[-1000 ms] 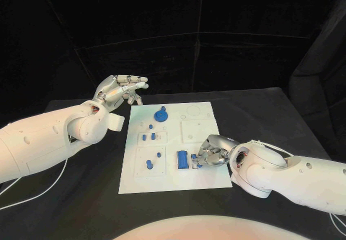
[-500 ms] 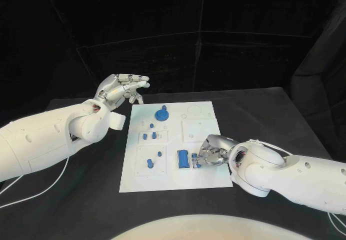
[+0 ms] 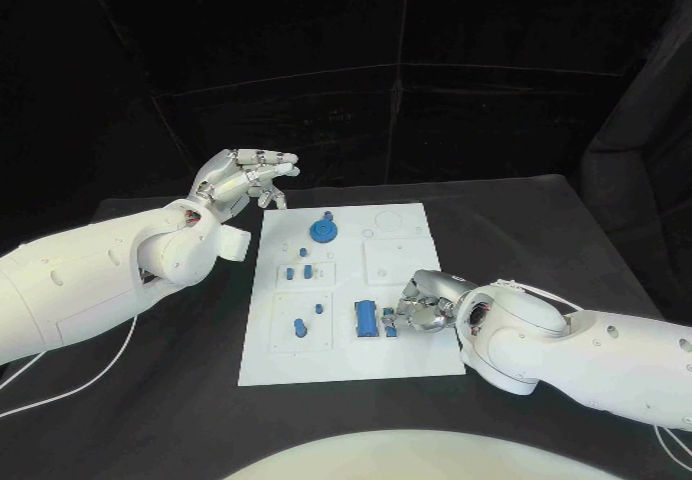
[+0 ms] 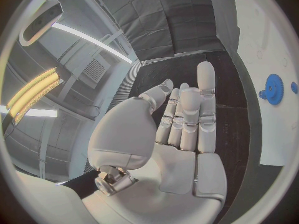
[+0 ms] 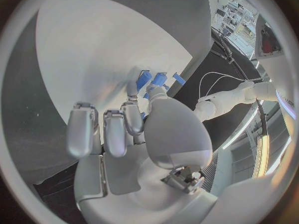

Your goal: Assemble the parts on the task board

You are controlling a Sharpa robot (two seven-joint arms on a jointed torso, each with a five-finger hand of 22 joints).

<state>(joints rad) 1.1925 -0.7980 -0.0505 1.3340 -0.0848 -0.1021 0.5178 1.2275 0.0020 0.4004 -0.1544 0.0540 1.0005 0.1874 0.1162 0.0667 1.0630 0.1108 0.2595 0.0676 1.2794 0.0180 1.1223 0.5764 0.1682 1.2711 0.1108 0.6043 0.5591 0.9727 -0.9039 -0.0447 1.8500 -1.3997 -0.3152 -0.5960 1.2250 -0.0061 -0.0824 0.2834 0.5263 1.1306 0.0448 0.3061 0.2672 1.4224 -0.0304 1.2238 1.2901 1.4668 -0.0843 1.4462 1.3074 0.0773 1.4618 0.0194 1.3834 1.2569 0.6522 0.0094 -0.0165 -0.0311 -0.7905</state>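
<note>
While right hand (image 3: 423, 310) perhaps touches parts (image 3: 374, 319)

Flat white matt plastic task board (image 3: 346, 300) at frame centre. Small blue plastic parts (image 3: 366, 318), smooth. Black matt cloth-covered counter (image 3: 173, 400). Silver metallic right hand, satin sheen; glossy white plastic arm shells (image 3: 87, 275).

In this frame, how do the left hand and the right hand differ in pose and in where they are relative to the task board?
The left hand is raised beyond the far left corner of the task board, touching nothing; the right hand is low over the board's near right part. The left hand's fingers are extended and hold nothing; the right hand's fingers reach down at small blue parts beside a larger blue block; whether they grip one is unclear. The right hand is silver, the left paler, both on white arms.
</note>
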